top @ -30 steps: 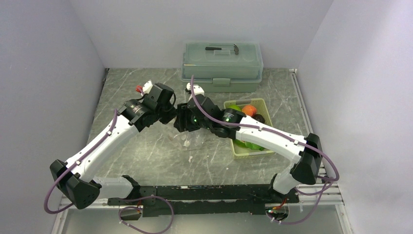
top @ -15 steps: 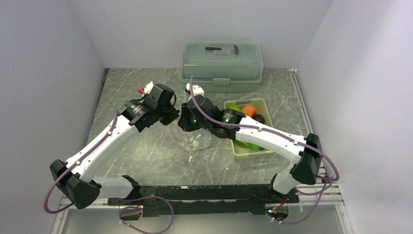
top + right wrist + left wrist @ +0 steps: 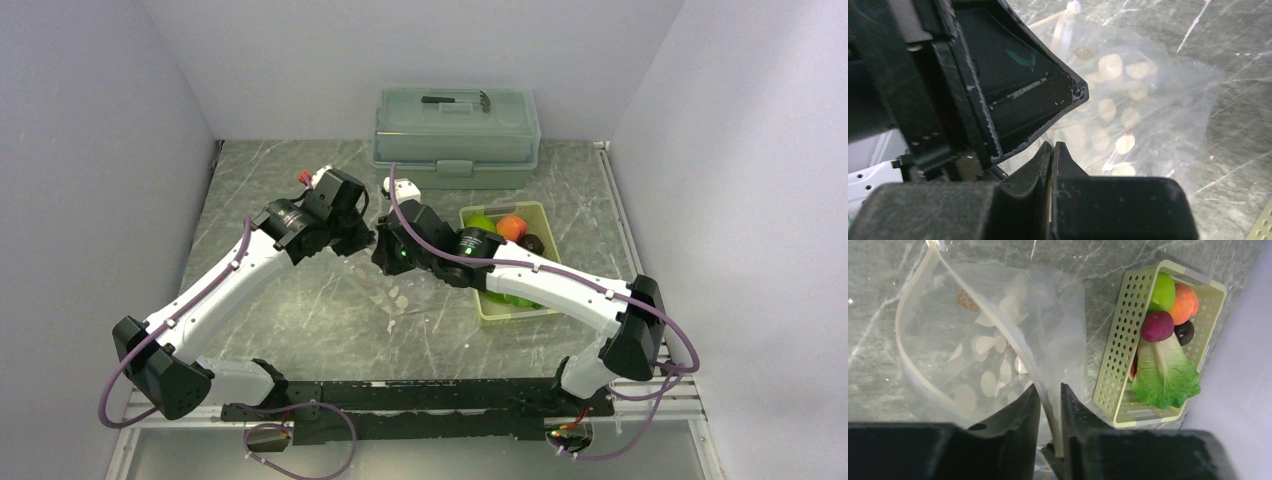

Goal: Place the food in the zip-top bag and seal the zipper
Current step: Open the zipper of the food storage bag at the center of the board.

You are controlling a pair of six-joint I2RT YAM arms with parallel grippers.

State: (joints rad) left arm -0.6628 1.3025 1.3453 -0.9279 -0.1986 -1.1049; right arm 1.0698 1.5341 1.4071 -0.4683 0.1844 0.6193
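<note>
The zip-top bag (image 3: 397, 291), clear with white dots, hangs open between both grippers over the table's middle. In the left wrist view the bag (image 3: 978, 340) gapes, and its zipper (image 3: 1013, 335) runs down between the slightly parted fingers of my left gripper (image 3: 1049, 387), with a gap on one side. My right gripper (image 3: 1053, 144) is shut on a thin edge of the bag (image 3: 1128, 115), right next to the left gripper (image 3: 358, 243). The food lies in the tray: lettuce (image 3: 1168, 375), magenta root (image 3: 1157, 326), green fruit (image 3: 1162, 290), orange fruit (image 3: 1184, 302), dark piece (image 3: 1184, 331).
The pale yellow-green perforated tray (image 3: 490, 312) sits to the right of the bag, partly under the right arm. A lidded grey-green box (image 3: 455, 125) stands at the back. The left gripper's black finger (image 3: 1018, 95) fills the upper left of the right wrist view.
My right gripper has closed on the bag's edge. The left gripper's jaws have parted a little, and that arm has shifted slightly right. The bag now hangs between them.
</note>
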